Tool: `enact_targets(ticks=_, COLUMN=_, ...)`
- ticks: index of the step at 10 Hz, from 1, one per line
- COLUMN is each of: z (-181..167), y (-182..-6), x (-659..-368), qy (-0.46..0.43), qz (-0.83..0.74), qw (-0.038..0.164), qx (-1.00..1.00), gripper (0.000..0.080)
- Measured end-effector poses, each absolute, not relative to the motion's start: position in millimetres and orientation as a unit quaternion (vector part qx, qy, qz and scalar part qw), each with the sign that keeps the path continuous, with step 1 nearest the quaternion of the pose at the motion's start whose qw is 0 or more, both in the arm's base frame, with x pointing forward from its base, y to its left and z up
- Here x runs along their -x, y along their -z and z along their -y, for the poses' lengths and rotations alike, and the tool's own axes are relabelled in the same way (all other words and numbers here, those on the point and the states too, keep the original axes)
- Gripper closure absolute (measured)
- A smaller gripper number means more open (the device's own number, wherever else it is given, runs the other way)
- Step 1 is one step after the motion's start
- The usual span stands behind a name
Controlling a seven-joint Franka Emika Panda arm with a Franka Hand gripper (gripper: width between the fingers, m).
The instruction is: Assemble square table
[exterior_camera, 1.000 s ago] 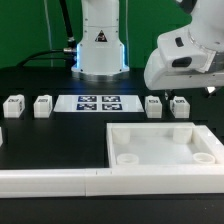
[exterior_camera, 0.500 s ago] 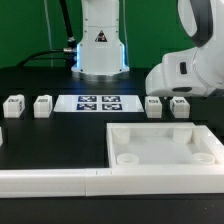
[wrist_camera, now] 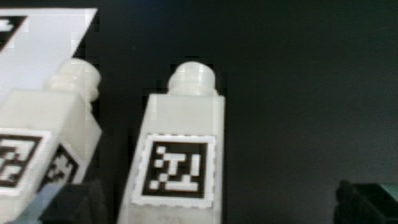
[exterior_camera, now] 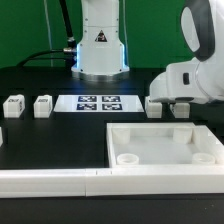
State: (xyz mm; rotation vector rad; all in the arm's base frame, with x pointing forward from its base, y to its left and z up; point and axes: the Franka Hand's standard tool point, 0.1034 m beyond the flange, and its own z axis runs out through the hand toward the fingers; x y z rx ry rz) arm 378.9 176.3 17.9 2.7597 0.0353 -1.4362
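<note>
The claw hangs released, its dark fingers spread wide to either side of one leg block and closed on nothing; whether the tips are level with that block or above it cannot be told. In the exterior view the arm's white wrist housing hides the claw at about three o'clock of the picture. Largest below it is the black desk. On the desk, at five o'clock, the square table slab lies flat with its raised rim up, and the two round corner sockets along its near edge show empty. The long white border wall runs across the desk's front at seven o'clock, against or just beside the slab. The marker board lies at eleven o'clock from the slab. Level with it sit the legs: the outer pair at nine o'clock of the picture, well apart from the slab, and the near pair at twelve o'clock from the slab, under the wrist housing. The wrist view shows the neighbour block just beside the targeted one, with a narrow gap between them, both tags up and each with a rounded peg at one end. The step in hand looks like the approach to pick a leg. The next move calls for lowering straight down and centring, since the block seems to sit nearer one finger. That finger must slip into the narrow gap without nudging the neighbour before the claw closes across the block's sides.
</note>
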Motion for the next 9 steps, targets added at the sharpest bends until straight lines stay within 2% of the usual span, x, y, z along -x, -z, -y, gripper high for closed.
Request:
enact_targets(ticks=2, z=-174.8, y=-10.7, x=-373.1, qy=0.459, qz=-0.011, qw=0.014, qx=-0.888, gripper=0.015)
enact_targets(ticks=5, z=-174.3, y=-9.3, x=-369.5, qy=0.461, qz=-0.015, qw=0.014, qx=-0.887, gripper=0.015)
enact_targets(ticks=7, z=-174.3, y=-9.3, x=-369.5, qy=0.461, qz=-0.015, qw=0.014, qx=-0.887, gripper=0.0414)
enact_targets(ticks=8, z=-174.3, y=-9.4, x=-369.4, qy=0.462, qz=-0.015, qw=0.014, qx=-0.887, gripper=0.0414)
enact_targets(ticks=9, z=-174.3, y=-9.4, x=-369.4, qy=0.462, qz=-0.015, qw=0.014, qx=-0.887, gripper=0.0511)
